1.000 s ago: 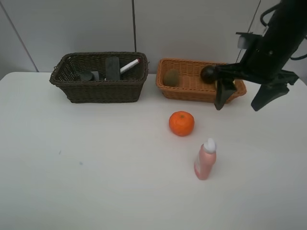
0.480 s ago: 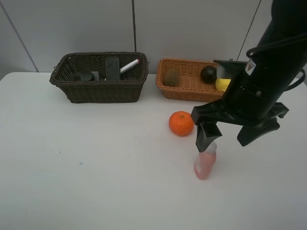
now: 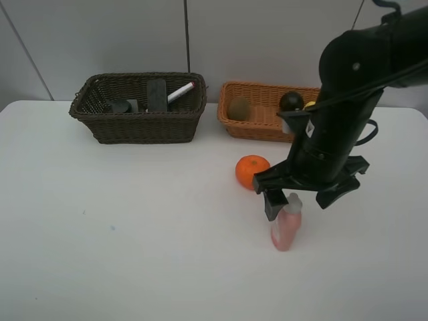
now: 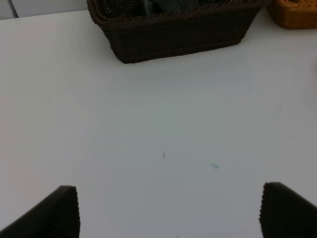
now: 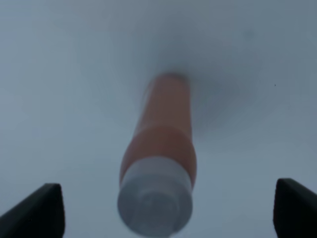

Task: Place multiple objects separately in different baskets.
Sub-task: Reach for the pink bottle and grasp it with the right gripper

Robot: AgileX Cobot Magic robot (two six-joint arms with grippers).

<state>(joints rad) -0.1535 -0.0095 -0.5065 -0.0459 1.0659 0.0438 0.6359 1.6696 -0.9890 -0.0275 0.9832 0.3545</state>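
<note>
The right gripper [image 3: 302,198] hangs with fingers [image 5: 45,213] spread wide, straddling the upright pink bottle [image 3: 287,224] below them, apparently lined up to grasp it. Beyond the fingers sit the orange [image 3: 252,172] and both baskets [image 3: 267,127]; the left gripper [image 4: 168,210] hovers open over bare surface [image 4: 158,129].

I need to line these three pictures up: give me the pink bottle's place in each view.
Exterior high: the pink bottle stands upright on the table, front right of the orange, below the right gripper.
Left wrist: not in it; only table, dark basket and a corner of the orange-brown one.
Right wrist: seen from above, centred, white cap nearest, between the open fingertips.
Shared landmark: the white table.
</note>
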